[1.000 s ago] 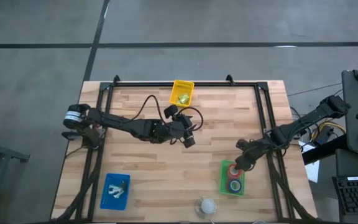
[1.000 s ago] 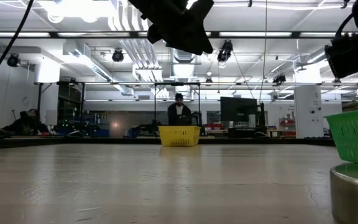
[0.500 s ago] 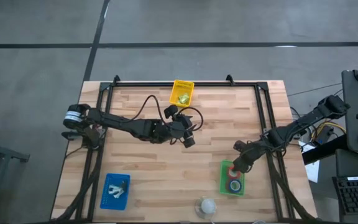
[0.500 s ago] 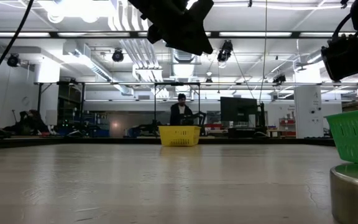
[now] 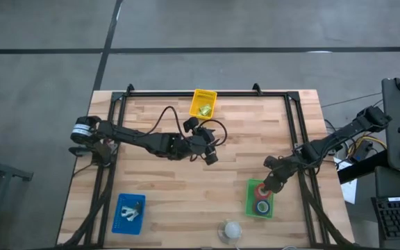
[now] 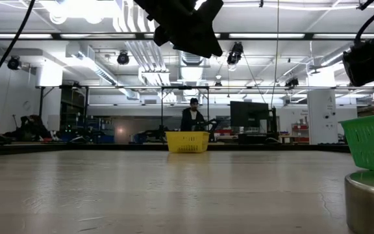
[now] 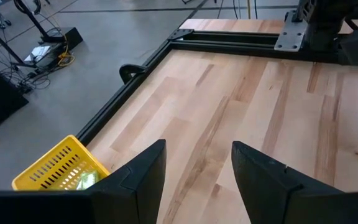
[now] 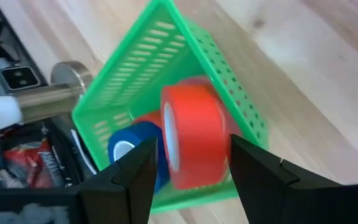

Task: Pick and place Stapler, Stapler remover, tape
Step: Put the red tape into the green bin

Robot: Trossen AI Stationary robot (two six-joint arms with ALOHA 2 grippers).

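My right gripper (image 5: 270, 182) hovers over the green tray (image 5: 250, 201) near the table's right front, part open around a red tape roll (image 8: 197, 134). A blue roll (image 8: 129, 146) and another red roll (image 8: 146, 118) lie in the tray (image 8: 166, 37) below it. My left gripper (image 5: 210, 155) hangs open above the table's middle with nothing between its fingers (image 7: 194, 180). A yellow tray (image 5: 203, 103) at the far edge holds a yellow-green object. A blue tray (image 5: 128, 212) at the near left holds small pale pieces. My right gripper has opened its two fingers around the red tape roll, one finger beside each flat face (image 8: 169, 140), the roll's rounded band (image 8: 204, 130) facing outward. It comes from above, slanting down. The roll is still inside the green tray.
A white ball-like object (image 5: 231, 229) on a metal cylinder (image 6: 369, 201) stands at the near edge beside the green tray (image 6: 369, 140). A black frame (image 5: 294, 125) borders the table. Bare wood lies between the trays. A person stands in the room behind the yellow tray (image 6: 187, 142).
My right gripper has shifted slightly toward the table's left and back again over the green tray, opening wider around the red roll. In the low view the red roll at the right edge no longer shows. The person in the room has stepped a little to the right.
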